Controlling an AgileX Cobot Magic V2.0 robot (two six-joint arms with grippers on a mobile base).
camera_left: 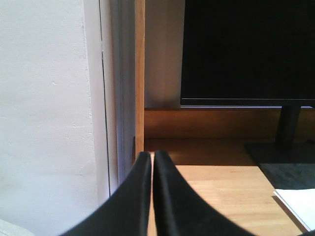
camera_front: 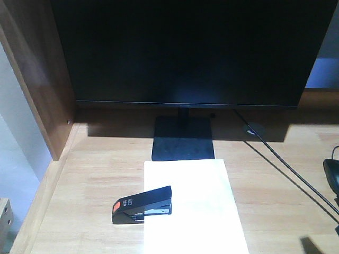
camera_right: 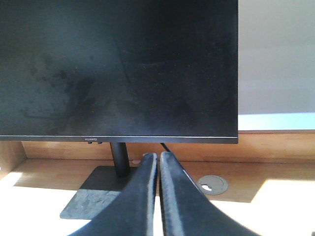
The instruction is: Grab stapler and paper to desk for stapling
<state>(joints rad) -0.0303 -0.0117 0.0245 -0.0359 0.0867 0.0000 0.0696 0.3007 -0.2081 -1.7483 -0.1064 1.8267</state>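
A white sheet of paper [camera_front: 190, 203] lies flat on the light wood desk [camera_front: 90, 185], just in front of the monitor base. The black stapler [camera_front: 142, 205] with an orange patch at its left end sits across the paper's left edge. A corner of the paper [camera_left: 298, 201] shows at the lower right of the left wrist view. My left gripper [camera_left: 152, 156] is shut and empty, near the desk's left side panel. My right gripper [camera_right: 158, 156] is also shut with nothing in it, pointing toward the monitor stand. The tip of my right gripper appears in the front view.
A large black monitor [camera_front: 185, 50] on a square base [camera_front: 183, 138] fills the back of the desk. A black cable [camera_front: 286, 172] runs from a round grommet [camera_front: 254, 129] to the right. A dark object [camera_front: 332, 174] sits at the right edge. A wooden side panel [camera_front: 37, 79] bounds the left.
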